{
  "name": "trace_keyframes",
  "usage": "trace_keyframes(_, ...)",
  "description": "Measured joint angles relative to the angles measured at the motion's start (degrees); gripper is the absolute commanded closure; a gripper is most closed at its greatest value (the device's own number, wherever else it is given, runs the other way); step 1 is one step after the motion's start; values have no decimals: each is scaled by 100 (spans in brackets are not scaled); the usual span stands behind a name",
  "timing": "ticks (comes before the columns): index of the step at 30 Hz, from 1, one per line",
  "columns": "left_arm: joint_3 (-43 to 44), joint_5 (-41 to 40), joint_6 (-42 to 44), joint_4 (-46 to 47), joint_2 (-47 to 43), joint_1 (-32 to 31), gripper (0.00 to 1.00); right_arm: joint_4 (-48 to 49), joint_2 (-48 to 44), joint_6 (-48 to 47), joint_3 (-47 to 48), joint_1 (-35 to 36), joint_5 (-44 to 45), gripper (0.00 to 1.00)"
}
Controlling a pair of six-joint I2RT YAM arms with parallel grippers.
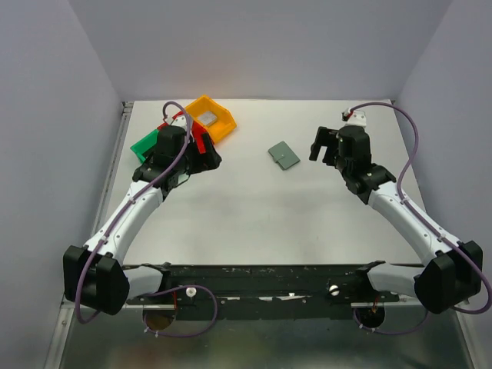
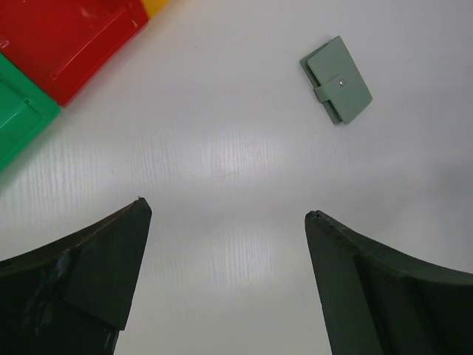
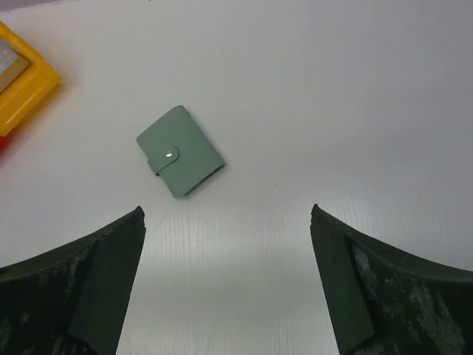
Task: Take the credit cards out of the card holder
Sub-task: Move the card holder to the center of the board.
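The card holder (image 1: 284,155) lies shut and flat on the white table between the two arms, its snap tab fastened. It also shows in the left wrist view (image 2: 337,80) at the upper right, and in the right wrist view (image 3: 179,151) at the upper left. The credit cards are hidden. My left gripper (image 2: 228,211) is open and empty, over bare table well to the left of the holder. My right gripper (image 3: 227,211) is open and empty, over bare table to the right of the holder.
A yellow bin (image 1: 210,117) with a grey block, a red bin (image 2: 66,41) and a green bin (image 1: 146,143) stand at the back left, close to my left gripper.
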Motion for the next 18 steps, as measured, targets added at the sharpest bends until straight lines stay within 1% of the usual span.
trace_keyframes(5, -144, -4, 2, 57, -116, 0, 1, 11, -66, -2, -37, 0, -52, 1)
trace_keyframes(9, -278, -173, 24, 63, -323, 0, 1, 15, -83, -7, -74, 0, -125, 2)
trace_keyframes(14, -542, -750, -35, 238, -680, 0, 1, 13, -85, -17, -111, 0, -192, 2)
trace_keyframes(18, -1029, -1027, -114, 529, -925, 0, 1, 9, -83, -50, -111, 0, -254, 2)
